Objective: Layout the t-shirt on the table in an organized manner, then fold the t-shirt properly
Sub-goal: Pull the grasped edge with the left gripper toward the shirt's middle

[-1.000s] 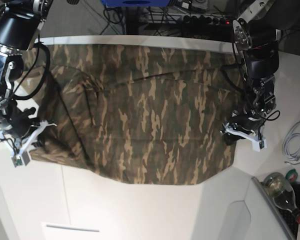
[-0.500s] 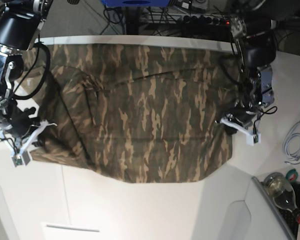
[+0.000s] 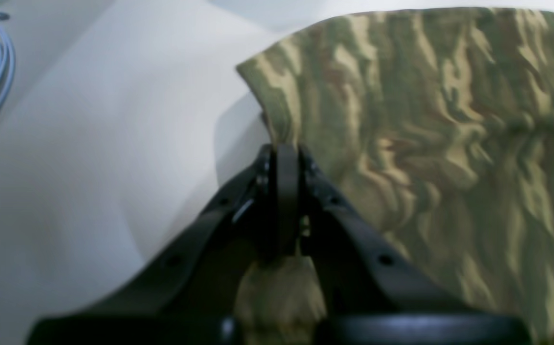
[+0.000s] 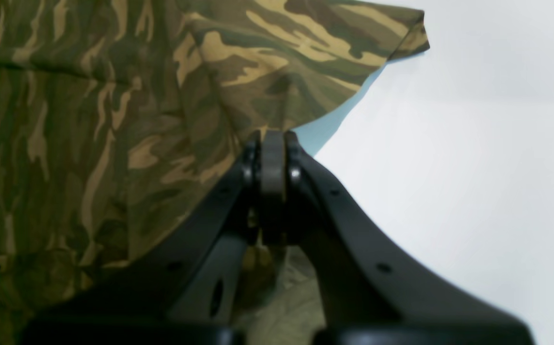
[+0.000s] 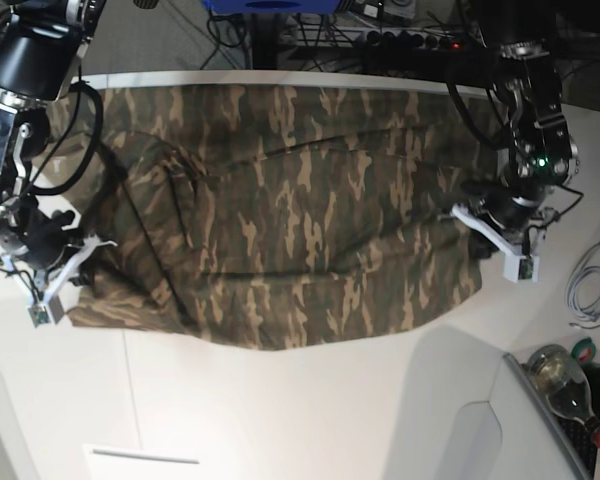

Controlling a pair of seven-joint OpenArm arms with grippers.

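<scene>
T-shirt (image 5: 280, 210) spread wide across white tabletop (image 5: 310, 410), soft, light, drapes and bunches. Left jaws (image 3: 284, 153) pinched tight on cloth edge, fabric fanning beyond tips. Right jaws (image 4: 272, 139) likewise clamped on opposite edge. Best hold: hem corners, thin fabric likely slips.

The white table (image 5: 280, 410) bears the spread camouflage t-shirt (image 5: 290, 220).

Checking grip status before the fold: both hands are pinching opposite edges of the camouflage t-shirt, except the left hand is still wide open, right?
Not quite. The left hand is shut on the t-shirt edge, as the left wrist view shows. The right hand is likewise shut on the opposite edge, over the white table.
</scene>
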